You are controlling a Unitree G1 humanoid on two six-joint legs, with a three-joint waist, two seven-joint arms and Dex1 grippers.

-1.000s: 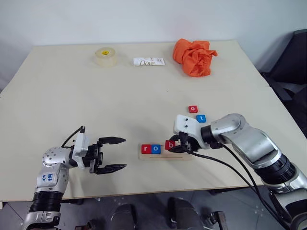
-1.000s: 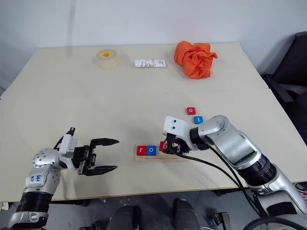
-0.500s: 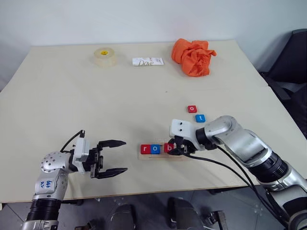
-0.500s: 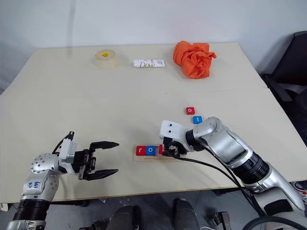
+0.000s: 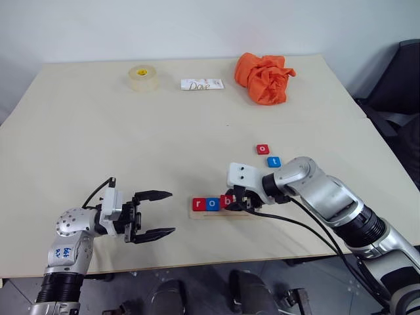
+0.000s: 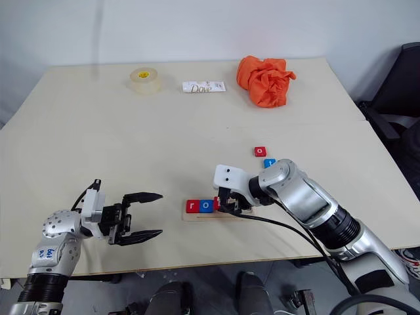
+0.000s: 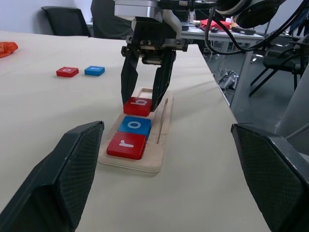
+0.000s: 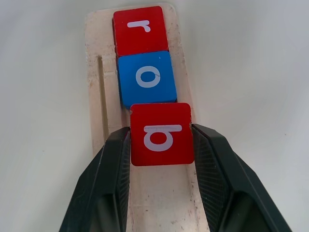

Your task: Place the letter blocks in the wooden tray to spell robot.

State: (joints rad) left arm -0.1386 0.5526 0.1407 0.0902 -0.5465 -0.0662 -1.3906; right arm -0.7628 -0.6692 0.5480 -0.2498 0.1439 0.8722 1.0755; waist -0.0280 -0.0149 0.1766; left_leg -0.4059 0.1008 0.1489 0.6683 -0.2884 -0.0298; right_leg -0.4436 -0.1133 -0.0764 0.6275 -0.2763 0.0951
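Three blocks placed: r, o and b sit in a row on the wooden tray [image 5: 223,209] near the table's [image 5: 98,131] front edge, two short of "robot".
Left eye view, right gripper: the right gripper [image 5: 237,200] pinches the red b block [image 5: 227,201] from both sides at the tray's third place, just at 3 o'clock of the blue o block [image 5: 212,203] and the red r block [image 5: 199,204]; likely seating it flush before letting go.
Left eye view, loose blocks: the red o block [image 5: 263,149] and the blue t block [image 5: 274,161] lie flat on the table at about 1 o'clock of the tray, near each other, apparently waiting their turn.
Left eye view, left gripper: the left gripper [image 5: 152,213] hangs at 9 o'clock of the tray, fingers spread wide and holding nothing, pointing level toward the row, well apart from it.
Left eye view, far edge: a tape roll [image 5: 143,77], a white Dove packet [image 5: 202,84] and a crumpled orange cloth [image 5: 265,77] lie at 12 o'clock, well clear of the work.
Left wrist view: black fingers [image 7: 128,79] straddle the b, which looks slightly tilted against the o, not fully down.
Right wrist view: the b is clamped between both pads [image 8: 114,164], its edge touching the o, beside the tray's lengthwise groove [image 8: 102,96].
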